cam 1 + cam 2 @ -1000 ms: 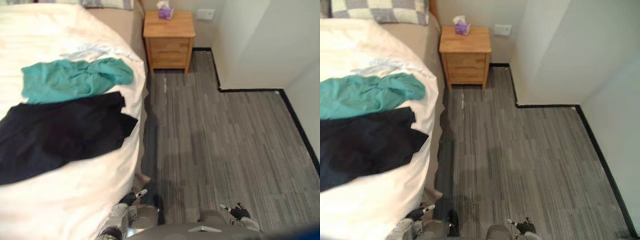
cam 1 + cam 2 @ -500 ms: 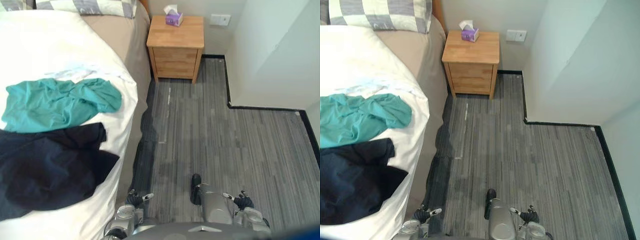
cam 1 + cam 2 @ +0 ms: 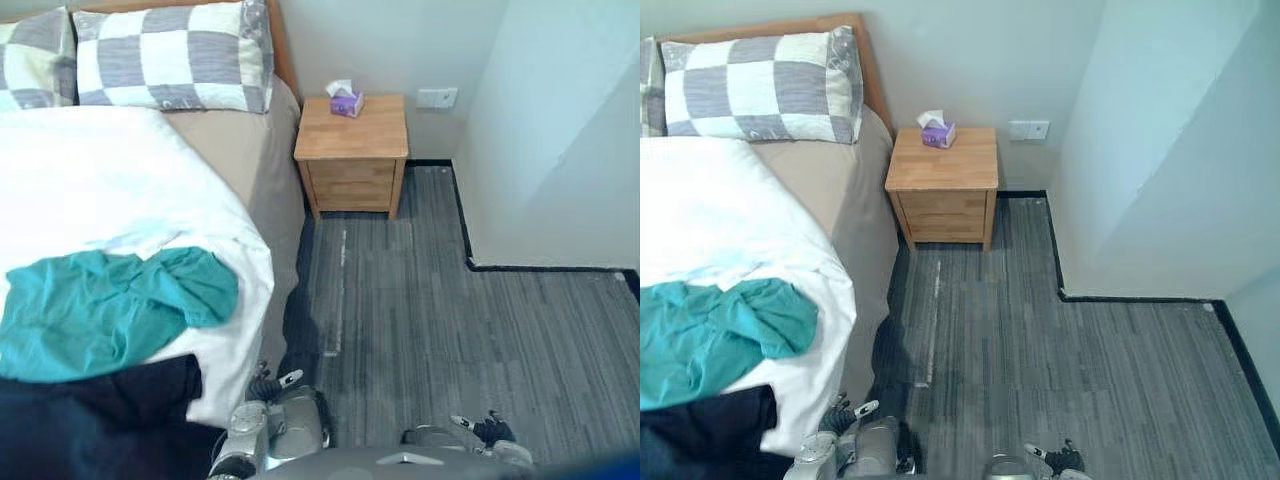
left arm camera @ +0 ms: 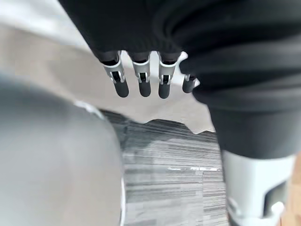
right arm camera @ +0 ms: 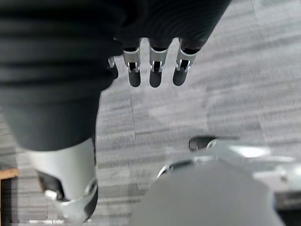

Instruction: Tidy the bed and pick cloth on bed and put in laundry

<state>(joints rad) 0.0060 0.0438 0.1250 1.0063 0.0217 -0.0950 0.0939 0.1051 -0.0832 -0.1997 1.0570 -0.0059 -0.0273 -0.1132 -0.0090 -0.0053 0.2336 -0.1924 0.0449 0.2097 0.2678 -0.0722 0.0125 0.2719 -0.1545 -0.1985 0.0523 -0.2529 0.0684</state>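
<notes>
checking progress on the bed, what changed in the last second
The camera moved, not the things: the checked pillow is in view now. The teal cloth and black cloth lie on the bed as before, untouched. The left hand and right hand stay low and open, holding nothing.

The camera has apparently tilted up the bed [image 3: 90, 170], revealing checked pillows [image 3: 175, 55].

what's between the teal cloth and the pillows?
Left eye view: white duvet, then bare beige sheet below the right-hand pillow, with a pale crumpled patch at the cloth's edge.
</notes>
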